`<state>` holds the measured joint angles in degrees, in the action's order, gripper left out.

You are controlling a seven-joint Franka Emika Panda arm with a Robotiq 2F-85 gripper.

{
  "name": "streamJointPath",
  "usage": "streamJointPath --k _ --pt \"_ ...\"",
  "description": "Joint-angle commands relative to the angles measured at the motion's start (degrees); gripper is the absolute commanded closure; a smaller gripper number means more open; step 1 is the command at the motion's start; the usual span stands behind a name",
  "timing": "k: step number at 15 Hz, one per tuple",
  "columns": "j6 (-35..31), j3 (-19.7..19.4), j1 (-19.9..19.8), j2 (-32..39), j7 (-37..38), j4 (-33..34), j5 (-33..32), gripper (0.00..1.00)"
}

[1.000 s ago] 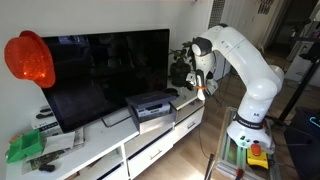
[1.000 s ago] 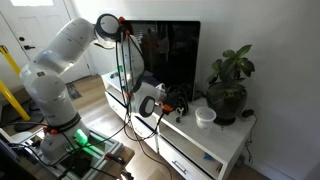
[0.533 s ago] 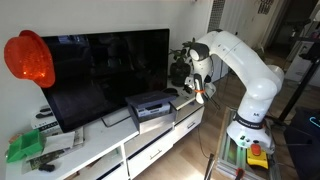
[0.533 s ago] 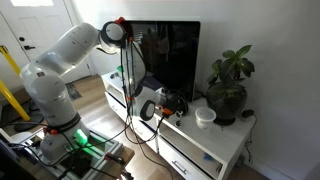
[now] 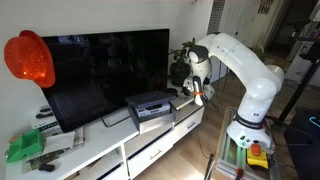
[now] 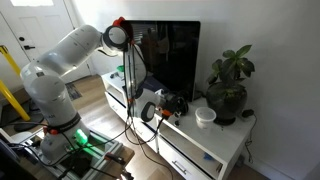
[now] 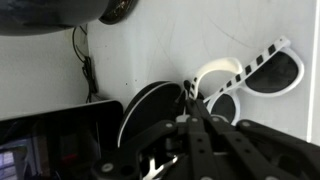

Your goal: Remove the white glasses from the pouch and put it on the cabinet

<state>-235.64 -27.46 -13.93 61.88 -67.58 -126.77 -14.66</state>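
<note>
The white glasses (image 7: 250,75), with dark lenses and striped temples, lie on the glossy white cabinet (image 7: 260,30) in the wrist view. A black oval pouch (image 7: 148,108) lies just beside them. My gripper (image 7: 190,97) is shut, its tips pinching a striped temple end between the pouch and the glasses. In both exterior views the gripper (image 5: 198,92) (image 6: 160,108) is low over the cabinet top (image 5: 150,140) (image 6: 215,150), in front of the television's end. The glasses are too small to make out there.
A large television (image 5: 100,65) stands on the cabinet, with a grey box with a dark lid in front of it. A potted plant (image 6: 228,85) and a white cup (image 6: 205,117) stand at the cabinet's end. Cables (image 7: 85,65) trail near the pouch.
The arm has dropped slightly toward the cabinet top over the last second. It has barely moved in the last half second.
</note>
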Motion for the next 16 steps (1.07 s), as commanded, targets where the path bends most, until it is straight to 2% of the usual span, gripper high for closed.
streamJointPath --k 1,6,7,8,10,16 --pt "-0.15 1.55 -2.51 1.49 2.43 2.42 -3.74 1.00" --pt "1.90 2.19 -3.99 2.08 5.65 3.49 -7.37 1.00" --pt "2.38 2.14 -4.10 2.03 6.25 3.58 -7.71 0.74" --pt "3.17 2.05 -4.15 1.74 6.83 3.49 -8.05 0.73" --pt "4.56 2.09 -4.31 0.79 8.13 3.33 -8.86 0.60" --pt "10.83 2.22 -4.51 -3.72 13.26 2.49 -12.60 0.18"
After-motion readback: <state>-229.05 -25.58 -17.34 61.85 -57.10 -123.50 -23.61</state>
